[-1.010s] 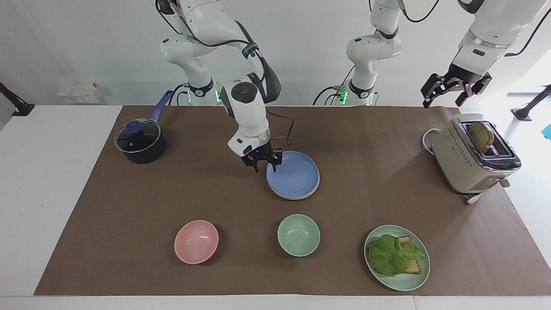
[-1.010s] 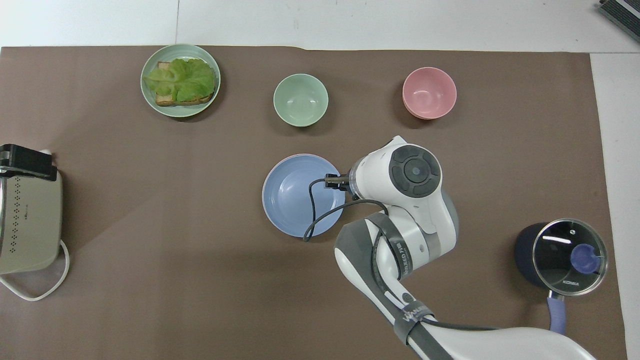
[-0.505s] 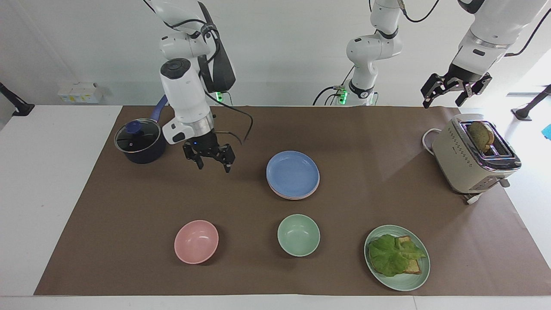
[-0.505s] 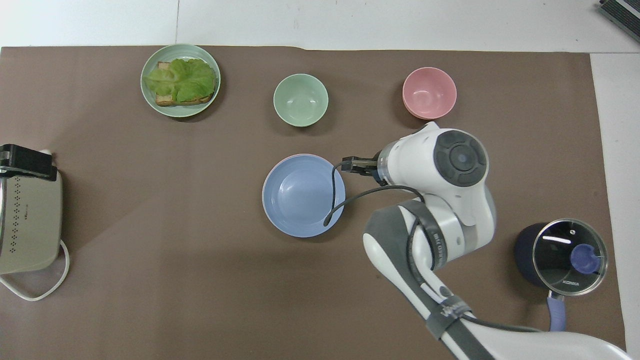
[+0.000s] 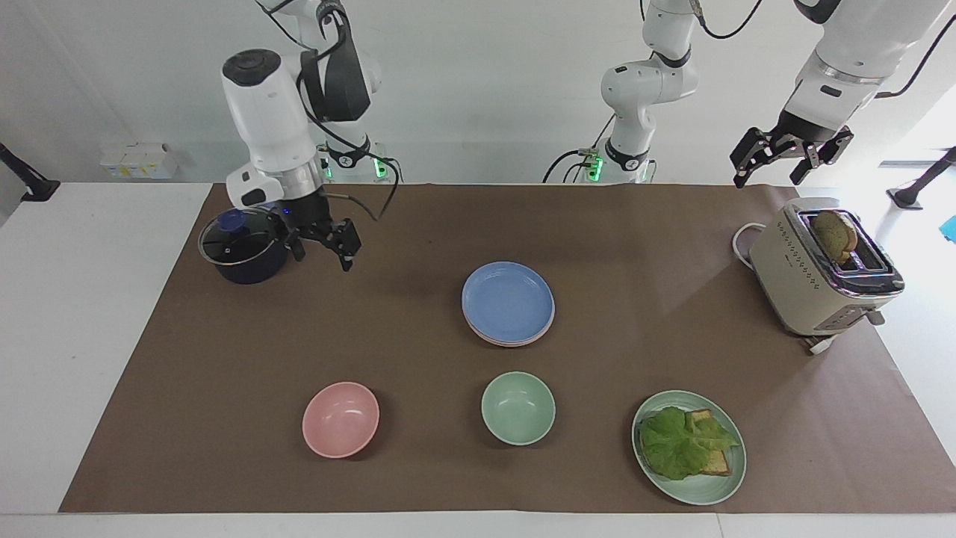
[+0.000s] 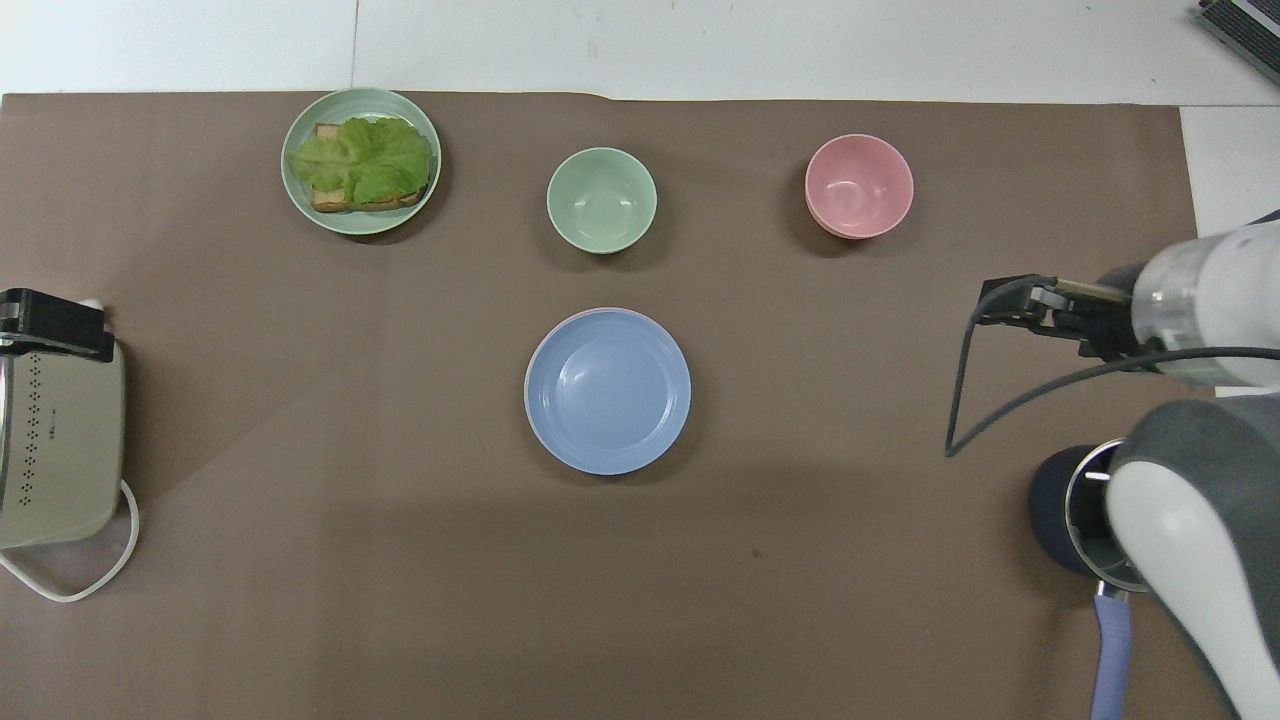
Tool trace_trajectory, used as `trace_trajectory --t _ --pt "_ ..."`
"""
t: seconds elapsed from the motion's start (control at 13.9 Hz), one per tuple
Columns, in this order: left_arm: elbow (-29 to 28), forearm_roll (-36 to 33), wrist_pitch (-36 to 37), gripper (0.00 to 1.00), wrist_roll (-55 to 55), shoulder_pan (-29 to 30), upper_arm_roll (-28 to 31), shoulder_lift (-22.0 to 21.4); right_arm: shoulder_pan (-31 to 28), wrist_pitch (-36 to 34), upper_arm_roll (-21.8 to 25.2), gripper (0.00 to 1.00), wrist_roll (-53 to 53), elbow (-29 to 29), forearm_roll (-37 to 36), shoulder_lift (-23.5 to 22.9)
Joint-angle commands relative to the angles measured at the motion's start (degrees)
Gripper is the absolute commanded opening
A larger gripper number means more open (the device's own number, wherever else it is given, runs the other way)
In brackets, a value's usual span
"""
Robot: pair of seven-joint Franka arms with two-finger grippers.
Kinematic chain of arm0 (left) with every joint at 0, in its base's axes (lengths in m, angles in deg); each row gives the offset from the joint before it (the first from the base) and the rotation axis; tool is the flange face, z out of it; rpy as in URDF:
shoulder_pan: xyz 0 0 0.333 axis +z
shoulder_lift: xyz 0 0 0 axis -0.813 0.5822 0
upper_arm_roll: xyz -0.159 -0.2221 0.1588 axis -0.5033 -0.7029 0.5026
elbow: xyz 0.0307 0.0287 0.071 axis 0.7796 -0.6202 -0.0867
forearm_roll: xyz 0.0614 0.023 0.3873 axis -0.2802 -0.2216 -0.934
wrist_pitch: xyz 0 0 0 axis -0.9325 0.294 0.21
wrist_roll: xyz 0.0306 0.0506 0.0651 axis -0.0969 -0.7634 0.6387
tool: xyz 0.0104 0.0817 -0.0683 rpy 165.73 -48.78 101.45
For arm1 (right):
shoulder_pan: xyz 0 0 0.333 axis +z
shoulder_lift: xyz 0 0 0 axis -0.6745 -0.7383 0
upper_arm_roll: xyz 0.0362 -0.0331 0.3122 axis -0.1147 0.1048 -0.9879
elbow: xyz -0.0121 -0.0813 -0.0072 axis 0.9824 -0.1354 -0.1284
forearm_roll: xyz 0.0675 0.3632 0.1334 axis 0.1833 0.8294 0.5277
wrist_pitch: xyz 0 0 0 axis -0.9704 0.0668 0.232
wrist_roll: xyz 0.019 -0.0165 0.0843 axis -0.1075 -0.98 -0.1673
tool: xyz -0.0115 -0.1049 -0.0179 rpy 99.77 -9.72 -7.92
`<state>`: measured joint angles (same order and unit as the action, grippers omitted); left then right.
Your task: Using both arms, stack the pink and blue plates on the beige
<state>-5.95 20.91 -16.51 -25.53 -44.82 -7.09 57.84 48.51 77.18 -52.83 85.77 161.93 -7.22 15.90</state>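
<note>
The blue plate (image 5: 508, 299) is seen topping a stack at the mat's middle, a pink rim (image 5: 502, 340) under it; beige cannot be made out; both the right gripper (image 5: 321, 240), beside the saucepan (image 5: 243, 246), and the left gripper (image 5: 790, 153), over the toaster (image 5: 821, 269), are spread empty; the pan could be knocked by a careless swing.

White table (image 5: 89, 314) under a brown mat (image 5: 642, 246) that covers most of the top, bare white margins at both ends and along the edge farthest from the robots; plain white wall (image 5: 508, 82) past the table; small white box (image 5: 138, 159) by the wall at the right arm's end; strong light washing out the table at the left arm's end.
</note>
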Motion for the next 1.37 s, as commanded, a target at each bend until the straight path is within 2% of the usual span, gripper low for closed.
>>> trace_trajectory --t 0.0,0.14,0.29,0.36,0.72,1.3 --pt "0.05 -0.54 0.83 1.0 -0.56 0.54 -0.25 -0.39 -4.32 -6.33 -0.46 1.0 -6.92 -7.51 -0.81 -2.83" --pt "0.05 -0.54 0.83 1.0 -0.56 0.54 -0.25 -0.39 -6.26 -10.37 -0.46 1.0 -8.51 -11.28 -0.99 -4.31" --pt "-0.04 -0.54 0.83 1.0 -0.56 0.54 -0.25 -0.39 -6.53 -15.9 -0.55 1.0 -9.22 -19.53 -0.99 -9.14" --pt "-0.04 -0.54 0.83 1.0 -0.56 0.54 -0.25 -0.39 -6.53 -17.92 -0.55 1.0 -9.22 -21.48 -0.99 -9.94" --pt "0.05 -0.54 0.83 1.0 -0.56 0.54 -0.25 -0.39 -5.39 -17.78 -0.73 1.0 -8.87 -21.24 -0.99 -10.83" --pt "-0.04 -0.54 0.83 1.0 -0.56 0.54 -0.25 -0.39 -5.48 -17.77 -1.08 1.0 -10.18 -18.78 0.15 -9.07"
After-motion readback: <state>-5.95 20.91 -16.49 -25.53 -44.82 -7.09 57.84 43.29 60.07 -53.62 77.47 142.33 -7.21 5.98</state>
